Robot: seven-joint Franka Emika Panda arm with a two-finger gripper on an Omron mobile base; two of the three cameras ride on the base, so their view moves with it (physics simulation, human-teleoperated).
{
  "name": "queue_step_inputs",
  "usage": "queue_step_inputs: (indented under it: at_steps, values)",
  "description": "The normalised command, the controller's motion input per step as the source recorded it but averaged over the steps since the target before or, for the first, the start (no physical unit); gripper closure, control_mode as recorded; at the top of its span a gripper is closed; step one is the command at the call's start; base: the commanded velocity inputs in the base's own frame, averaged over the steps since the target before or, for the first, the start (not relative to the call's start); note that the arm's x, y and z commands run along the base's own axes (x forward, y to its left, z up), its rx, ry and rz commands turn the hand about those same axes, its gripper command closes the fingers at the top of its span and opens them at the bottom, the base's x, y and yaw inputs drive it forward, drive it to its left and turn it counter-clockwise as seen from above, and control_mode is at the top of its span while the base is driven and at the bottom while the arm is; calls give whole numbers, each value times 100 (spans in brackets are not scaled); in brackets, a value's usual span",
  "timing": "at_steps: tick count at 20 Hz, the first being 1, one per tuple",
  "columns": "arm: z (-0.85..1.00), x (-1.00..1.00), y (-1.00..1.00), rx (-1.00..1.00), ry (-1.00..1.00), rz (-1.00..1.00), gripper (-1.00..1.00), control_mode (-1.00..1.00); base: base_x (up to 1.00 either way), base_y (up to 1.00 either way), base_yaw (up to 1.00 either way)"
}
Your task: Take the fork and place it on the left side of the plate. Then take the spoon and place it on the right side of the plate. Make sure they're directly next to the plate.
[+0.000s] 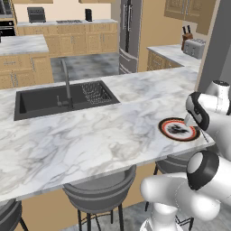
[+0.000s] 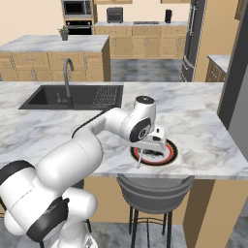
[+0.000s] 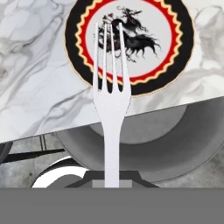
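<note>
The white Franka arm with dark joints rises from the base, bends at a rounded elbow and reaches forward over the front edge of the marble counter. Its wrist turns downward, so the two-finger gripper (image 2: 140, 157) points down and slightly back toward the base. The jaws are closed nearly all the way, pinching the handle of a slim silver-grey metal fork (image 3: 111, 100), whose tines stick out straight beyond the jaws. In the left base view the forearm and wrist (image 1: 198, 110) hang low at the right.
</note>
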Motion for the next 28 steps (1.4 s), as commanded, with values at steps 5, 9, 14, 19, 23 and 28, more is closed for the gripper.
queue_step_inputs:
  at_steps: [5, 9, 14, 19, 23, 28]
  values:
    - [0, -3, 1, -1, 0, 0, 100, -100, 0, 0, 0]
    - [-3, 2, 28, -5, 0, 2, 100, -100, 0, 0, 0]
    - [-1, 40, 82, -2, 0, 7, 100, -100, 0, 0, 0]
    - [-25, 69, 56, 0, 2, 10, 100, -100, 0, 0, 0]
    - [-56, 82, 39, 0, 0, 11, 100, -100, 0, 0, 0]
    - [-56, 32, 21, 0, 0, 14, 100, -100, 0, 0, 0]
